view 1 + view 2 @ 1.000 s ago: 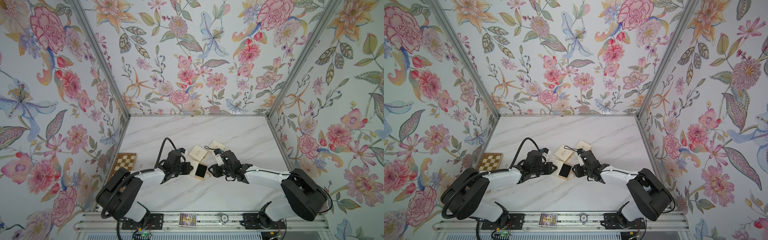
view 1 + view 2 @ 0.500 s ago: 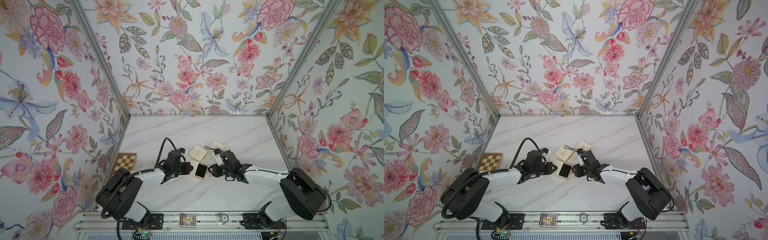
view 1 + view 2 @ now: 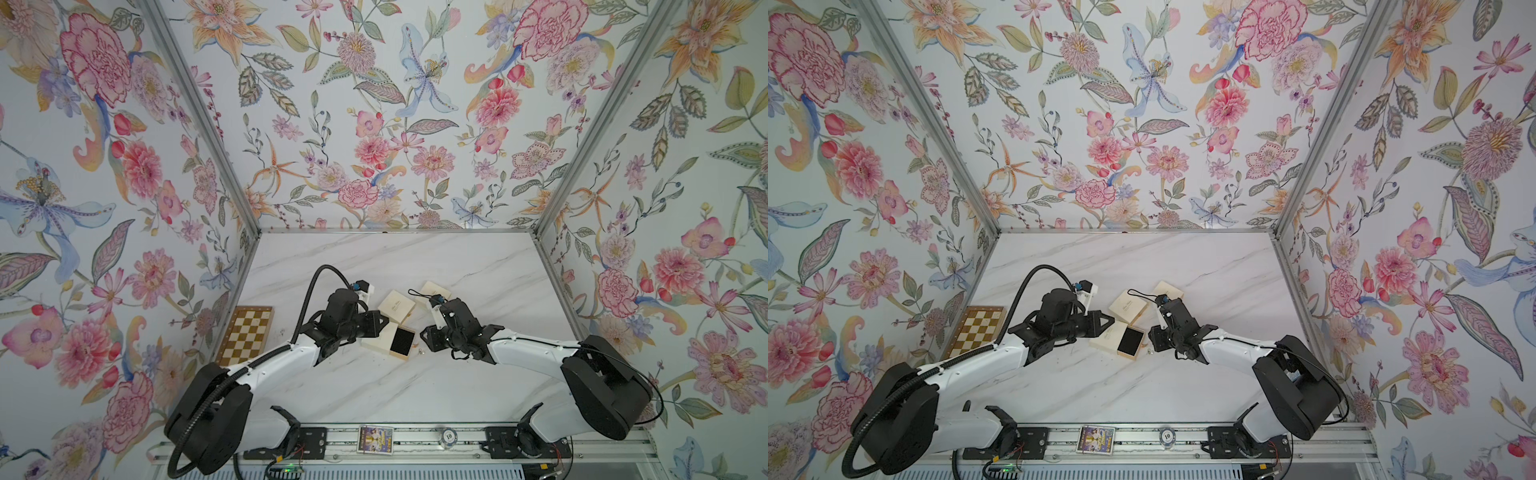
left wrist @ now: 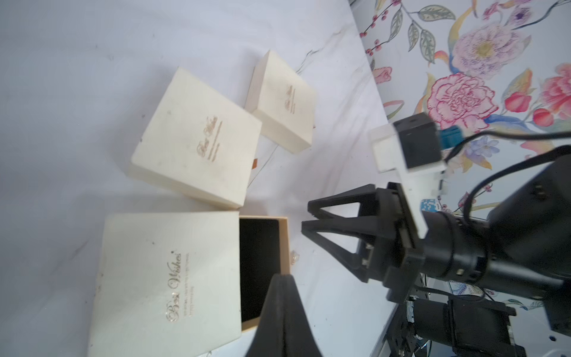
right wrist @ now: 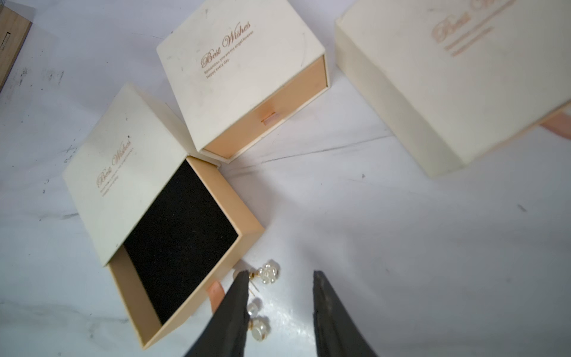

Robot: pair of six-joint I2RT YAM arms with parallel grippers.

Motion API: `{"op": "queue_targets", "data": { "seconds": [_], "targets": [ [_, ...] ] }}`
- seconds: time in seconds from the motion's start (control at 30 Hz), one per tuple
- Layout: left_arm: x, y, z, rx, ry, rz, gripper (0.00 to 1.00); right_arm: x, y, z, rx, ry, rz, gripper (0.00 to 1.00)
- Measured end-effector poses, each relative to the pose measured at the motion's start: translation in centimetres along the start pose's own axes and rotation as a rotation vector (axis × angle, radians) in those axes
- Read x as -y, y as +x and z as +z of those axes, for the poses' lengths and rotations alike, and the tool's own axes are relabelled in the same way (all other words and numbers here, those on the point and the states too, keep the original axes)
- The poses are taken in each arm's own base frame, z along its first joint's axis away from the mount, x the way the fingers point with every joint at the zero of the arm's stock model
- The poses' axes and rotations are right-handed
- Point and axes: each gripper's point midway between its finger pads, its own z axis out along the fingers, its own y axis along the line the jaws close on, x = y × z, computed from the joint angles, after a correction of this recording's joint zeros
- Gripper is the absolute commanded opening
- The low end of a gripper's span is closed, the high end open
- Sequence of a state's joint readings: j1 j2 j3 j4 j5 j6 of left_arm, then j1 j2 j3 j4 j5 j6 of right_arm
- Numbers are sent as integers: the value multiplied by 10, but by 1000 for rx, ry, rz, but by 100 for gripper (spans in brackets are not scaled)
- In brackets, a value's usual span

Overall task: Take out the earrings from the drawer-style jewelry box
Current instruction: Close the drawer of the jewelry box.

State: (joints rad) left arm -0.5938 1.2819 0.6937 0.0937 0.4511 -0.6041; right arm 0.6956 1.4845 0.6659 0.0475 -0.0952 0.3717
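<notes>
Status: the box [image 3: 374, 343] sits lower centre in both top views, with its drawer [image 5: 221, 197] pulled out toward frame right. The black foam [image 5: 179, 231] looks bare where it shows, though part of it is hidden under the sleeve [image 5: 123, 173].

The earrings [image 5: 268, 273] lie on the table [image 5: 401, 247] just beside the drawer's front edge, a flower cluster plus two round beads. In the top views they sit just right of the drawer. I judge the take-out for this box done, or nearly.

Two shut boxes [image 5: 241, 61] sit just above it in the top views, drawers in. I can't tell what's inside, so they may be what's left.

Tools:
- Right gripper [image 5: 281, 278] — jaws partly apart with nothing between them, low over the earrings. One finger [image 5: 238, 309] is right at the beads, but I can't confirm contact.
- Left gripper [image 4: 280, 286] — closed and empty, with its tip over the drawer's corner by the sleeve. I can't tell whether it presses on the box.
</notes>
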Motion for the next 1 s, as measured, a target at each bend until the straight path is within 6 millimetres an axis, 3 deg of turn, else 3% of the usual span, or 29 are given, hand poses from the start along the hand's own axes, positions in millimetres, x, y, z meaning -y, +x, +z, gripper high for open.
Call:
{"op": "queue_targets", "data": {
  "seconds": [0.1, 0.2, 0.37, 0.47, 1.0],
  "targets": [
    [9, -21, -14, 65, -5, 38, 0, -1, -5, -1, 6, 4, -4, 28],
    [-7, -22, -16, 69, -52, 27, 0, -3, -10, 1, 11, 6, -13, 24],
    [-55, 0, -13, 21, -162, -44, 0, -8, -10, 8, -12, 12, -39, 20],
    [-73, 12, -10, -12, -200, -74, 0, -11, -6, 13, -31, 14, -51, 18],
    [-104, 30, 15, -75, -244, -119, 0, -11, 1, 21, -69, 23, -56, 17]
  ]
}}
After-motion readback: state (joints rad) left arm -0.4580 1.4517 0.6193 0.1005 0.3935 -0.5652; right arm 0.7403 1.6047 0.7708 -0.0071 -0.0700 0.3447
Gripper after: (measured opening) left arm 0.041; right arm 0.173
